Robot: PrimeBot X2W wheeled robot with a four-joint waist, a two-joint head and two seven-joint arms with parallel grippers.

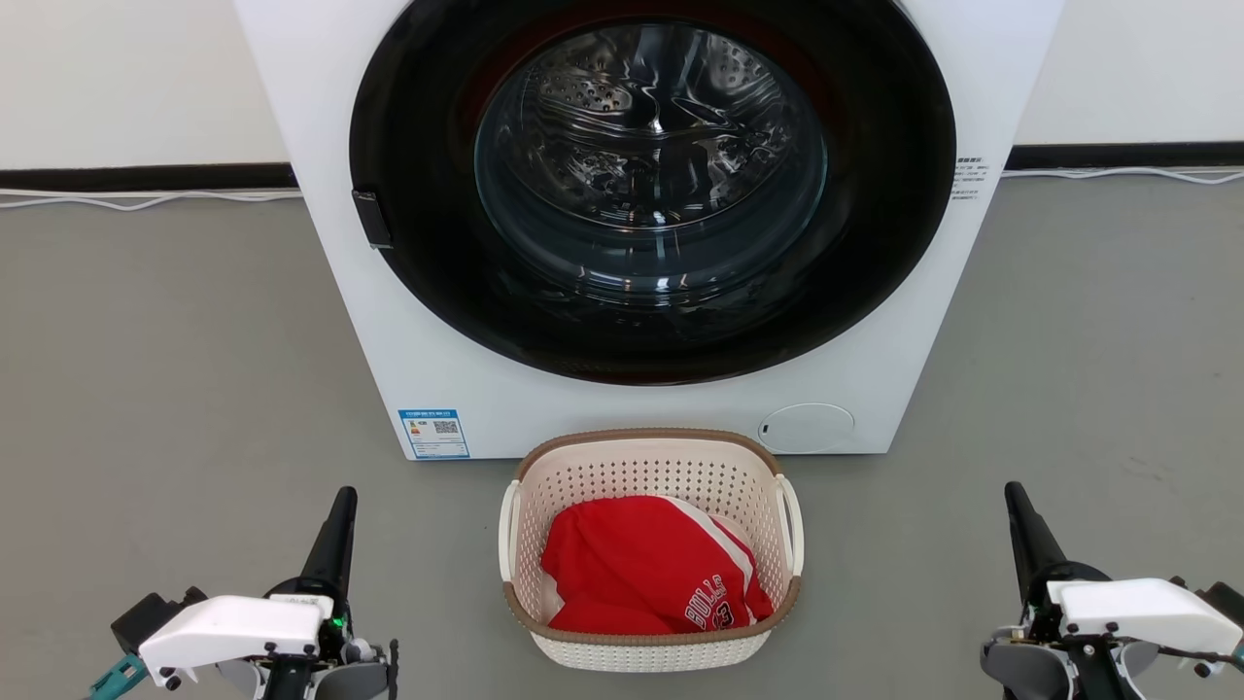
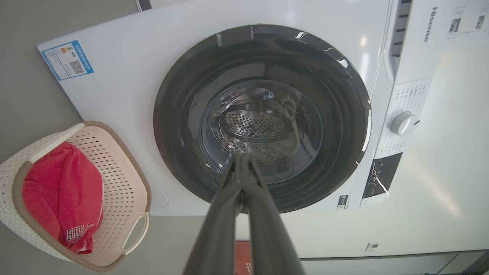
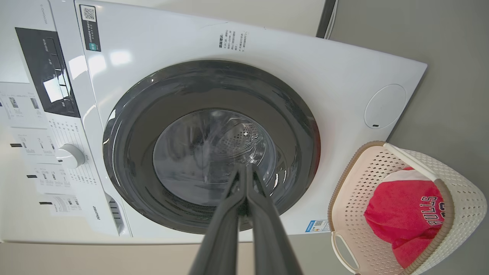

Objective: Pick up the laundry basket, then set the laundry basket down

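On floor, laundry basket (image 1: 649, 637) upright, long axis toward washer (image 1: 330, 194)

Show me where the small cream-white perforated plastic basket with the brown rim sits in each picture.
Head view: the cream-white perforated plastic basket is at bottom centre.
Left wrist view: the basket is at lower left.
Right wrist view: the basket is at lower right.
Shared landmark: the white washing machine's round dark glass door.

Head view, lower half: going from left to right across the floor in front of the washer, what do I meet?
left gripper, fingers shut → laundry basket, standing on the floor → right gripper, fingers shut
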